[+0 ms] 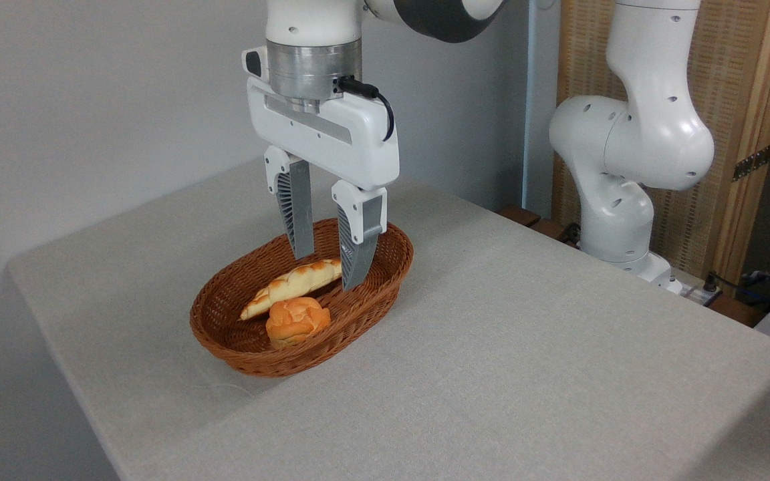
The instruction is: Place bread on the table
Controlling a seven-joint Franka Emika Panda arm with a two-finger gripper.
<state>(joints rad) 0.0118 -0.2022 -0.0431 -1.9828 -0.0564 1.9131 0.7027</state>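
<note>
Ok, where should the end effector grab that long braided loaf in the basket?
Grip the loaf across its narrow width near the right end, coming straight down. It lies slanted in the basket, the bun crowding its left half; the open end effector hovers above it.

Bright, even indoor light, diffuse. Soft faint shadow on the desk [492, 347] below-left of the basket [385, 280]. Mild sheen on the white arm [652, 133]. Focus sharp throughout; no motion blur, no obvious edge distortion.

Wicker basket [385, 284], orange bun [297, 319] inside
</note>
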